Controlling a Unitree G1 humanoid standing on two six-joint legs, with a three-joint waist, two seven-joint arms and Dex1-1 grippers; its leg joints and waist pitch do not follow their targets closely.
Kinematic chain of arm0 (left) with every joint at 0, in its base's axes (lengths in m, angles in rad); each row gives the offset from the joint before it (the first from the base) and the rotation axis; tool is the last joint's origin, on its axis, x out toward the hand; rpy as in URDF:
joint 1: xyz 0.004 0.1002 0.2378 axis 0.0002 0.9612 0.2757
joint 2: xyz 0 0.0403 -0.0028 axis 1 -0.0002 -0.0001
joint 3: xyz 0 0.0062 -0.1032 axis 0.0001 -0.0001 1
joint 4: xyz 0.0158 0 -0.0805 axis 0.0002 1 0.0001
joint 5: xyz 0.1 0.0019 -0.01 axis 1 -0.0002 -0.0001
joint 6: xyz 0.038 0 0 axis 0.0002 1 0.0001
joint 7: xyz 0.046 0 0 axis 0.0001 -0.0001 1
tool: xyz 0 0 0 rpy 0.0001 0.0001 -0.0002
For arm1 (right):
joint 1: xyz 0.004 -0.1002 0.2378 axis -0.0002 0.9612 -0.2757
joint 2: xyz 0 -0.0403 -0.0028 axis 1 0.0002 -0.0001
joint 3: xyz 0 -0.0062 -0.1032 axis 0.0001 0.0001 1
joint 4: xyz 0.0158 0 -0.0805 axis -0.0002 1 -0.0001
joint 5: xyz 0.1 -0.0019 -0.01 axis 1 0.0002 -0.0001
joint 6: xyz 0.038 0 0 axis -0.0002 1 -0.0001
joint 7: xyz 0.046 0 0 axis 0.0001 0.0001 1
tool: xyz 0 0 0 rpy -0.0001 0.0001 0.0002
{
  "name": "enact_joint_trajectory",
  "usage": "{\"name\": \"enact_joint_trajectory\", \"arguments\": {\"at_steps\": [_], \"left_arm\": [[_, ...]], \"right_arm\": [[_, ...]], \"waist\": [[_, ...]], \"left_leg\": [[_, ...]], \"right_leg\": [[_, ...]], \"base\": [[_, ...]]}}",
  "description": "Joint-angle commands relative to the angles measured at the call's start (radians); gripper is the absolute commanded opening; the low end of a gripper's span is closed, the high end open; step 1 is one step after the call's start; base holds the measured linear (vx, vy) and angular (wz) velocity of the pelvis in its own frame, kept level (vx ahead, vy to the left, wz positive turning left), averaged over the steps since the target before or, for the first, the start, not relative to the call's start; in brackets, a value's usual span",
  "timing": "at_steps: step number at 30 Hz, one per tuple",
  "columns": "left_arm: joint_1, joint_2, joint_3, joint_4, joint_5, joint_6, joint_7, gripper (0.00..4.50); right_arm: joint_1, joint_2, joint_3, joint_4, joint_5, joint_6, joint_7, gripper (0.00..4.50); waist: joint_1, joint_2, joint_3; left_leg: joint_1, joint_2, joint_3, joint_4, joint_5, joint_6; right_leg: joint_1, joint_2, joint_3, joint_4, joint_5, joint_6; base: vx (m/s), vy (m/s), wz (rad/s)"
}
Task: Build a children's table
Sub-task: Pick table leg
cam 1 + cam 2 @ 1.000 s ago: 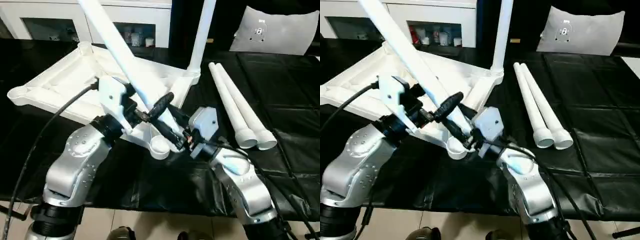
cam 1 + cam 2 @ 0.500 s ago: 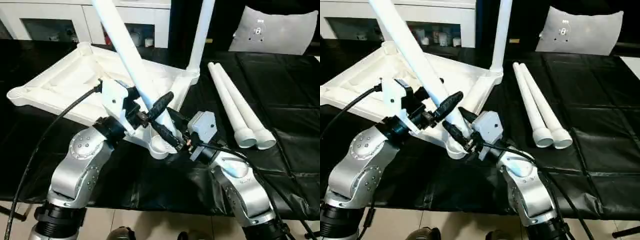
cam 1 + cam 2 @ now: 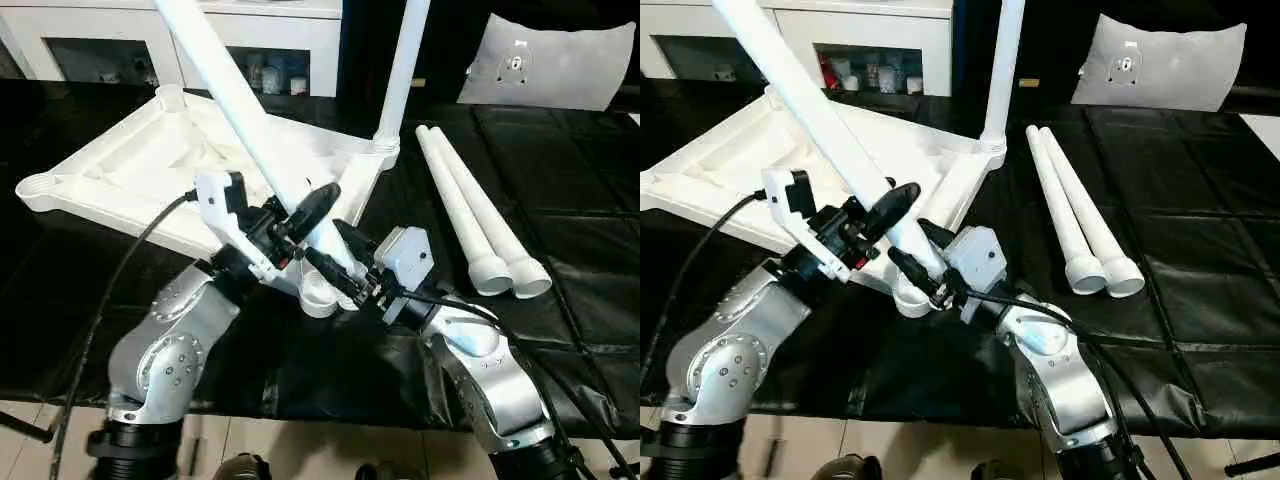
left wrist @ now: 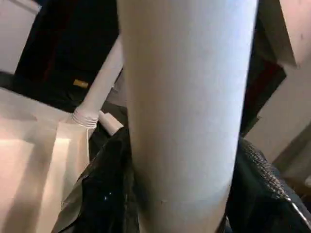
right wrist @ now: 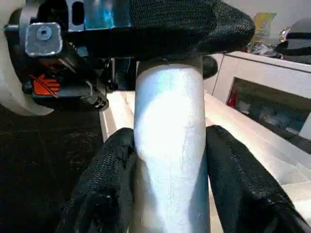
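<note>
Item: children's table, in assembly. The tabletop lies upside down on the black-covered bench, ribbed underside up, its near corner raised toward us.

Legs: one fitted leg stands upright in the far right corner socket. Two spare legs lie side by side on the cloth to our right, touching each other, well apart from the top. The leg in hand leans up and to our left, its lower end in the air beside the near corner socket.

Grippers: our right gripper has a finger on each side of this leg low down, just above the socket, and grips it. Our left gripper sits a little higher on the same leg, fingers on either side of the shaft; we cannot tell whether they are yet clamped on it.

Step in hand: seating the second leg. We judge it tilted, not yet in the socket.

Next move calls for: bringing the leg square to the socket, then pressing or twisting it down while the top stays steady.
</note>
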Motion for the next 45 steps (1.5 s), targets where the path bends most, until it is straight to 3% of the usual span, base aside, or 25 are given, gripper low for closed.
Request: {"name": "enact_joint_trajectory", "arguments": {"at_steps": [1,6,7,11,16,19,26,31,36,40,45], "left_arm": [[-0.02,0.007,0.036,0.0,0.01,0.014,0.048,2.28],[-0.038,0.049,0.02,0.003,0.053,0.026,0.037,2.28],[-0.043,0.063,0.014,0.003,0.064,0.029,0.03,2.28],[-0.069,0.101,0.027,0.016,0.055,0.05,0.003,2.28],[-0.094,0.139,0.04,0.032,0.035,0.071,-0.039,2.28],[-0.111,0.189,0.047,0.049,-0.013,0.117,-0.116,2.28],[-0.161,0.267,0.051,0.078,-0.081,0.185,-0.267,2.28],[-0.201,0.286,0.046,0.145,-0.044,0.183,-0.276,2.28],[-0.196,0.264,0.06,0.168,-0.043,0.188,-0.233,2.28],[-0.193,0.244,0.073,0.183,-0.02,0.18,-0.186,2.28],[-0.187,0.219,0.085,0.181,-0.023,0.168,-0.163,2.28]], "right_arm": [[-0.015,-0.002,0.0,0.002,-0.009,-0.031,0.002,1.84],[-0.026,0.004,-0.005,0.001,0.004,-0.002,0.006,1.84],[-0.03,0.006,-0.008,-0.002,0.017,0.009,0.012,2.4],[-0.048,0.015,-0.034,-0.029,0.109,0.098,0.039,2.58],[-0.066,0.006,-0.067,-0.059,0.231,0.22,0.092,3.04],[-0.108,-0.028,-0.138,-0.089,0.39,0.389,0.123,3.3],[-0.22,-0.132,-0.218,-0.039,0.487,0.572,0.178,3.88],[-0.251,-0.219,-0.17,-0.004,0.435,0.608,0.232,4.23],[-0.24,-0.23,-0.15,-0.005,0.421,0.632,0.224,4.37],[-0.216,-0.225,-0.125,-0.037,0.429,0.674,0.201,4.37],[-0.166,-0.203,-0.134,-0.073,0.501,0.754,0.211,4.37]], "waist": [[0.003,0.002,-0.063],[0.002,0.0,-0.065],[0.002,0.002,-0.066],[0.003,0.003,-0.068],[0.004,0.003,-0.068],[0.007,0.003,-0.069],[0.019,0.001,-0.067],[0.027,-0.001,-0.069],[0.026,-0.002,-0.074],[0.027,0.0,-0.072],[0.029,-0.001,-0.069]], "left_leg": [[0.015,0.045,-0.014,-0.064,-0.188,0.032],[0.016,0.046,-0.014,-0.063,-0.171,0.039],[0.016,0.046,-0.015,-0.063,-0.163,0.041],[0.018,0.045,-0.015,-0.062,-0.149,0.05],[0.019,0.045,-0.015,-0.063,-0.153,0.043],[0.024,0.043,-0.014,-0.061,-0.145,0.044],[0.027,0.041,-0.009,-0.062,-0.162,0.015],[0.024,0.04,-0.01,-0.062,-0.157,0.004],[0.021,0.041,-0.01,-0.058,-0.128,0.015],[0.022,0.042,-0.01,-0.059,-0.145,0.015],[0.023,0.043,-0.012,-0.062,-0.169,0.014]], "right_leg": [[0.053,-0.069,0.056,-0.08,-0.106,-0.181],[0.053,-0.069,0.056,-0.079,-0.098,-0.168],[0.053,-0.07,0.056,-0.077,-0.086,-0.172],[0.055,-0.069,0.055,-0.073,-0.059,-0.182],[0.054,-0.07,0.054,-0.074,-0.077,-0.182],[0.053,-0.068,0.055,-0.073,-0.076,-0.188],[0.05,-0.07,0.055,-0.077,-0.147,-0.183],[0.052,-0.072,0.054,-0.08,-0.166,-0.167],[0.054,-0.073,0.053,-0.074,-0.107,-0.188],[0.054,-0.073,0.053,-0.078,-0.128,-0.186],[0.052,-0.075,0.054,-0.084,-0.169,-0.177]], "base": [[0.0,0.0,0.0],[0.0,0.0,0.0],[0.0,0.0,0.0],[0.0,0.0,0.0],[0.0,0.0,0.0],[0.0,0.0,0.0],[0.0,0.0,0.0],[0.0,0.0,0.0],[0.0,0.0,0.0],[0.0,0.0,0.0],[0.0,0.0,0.0]]}}
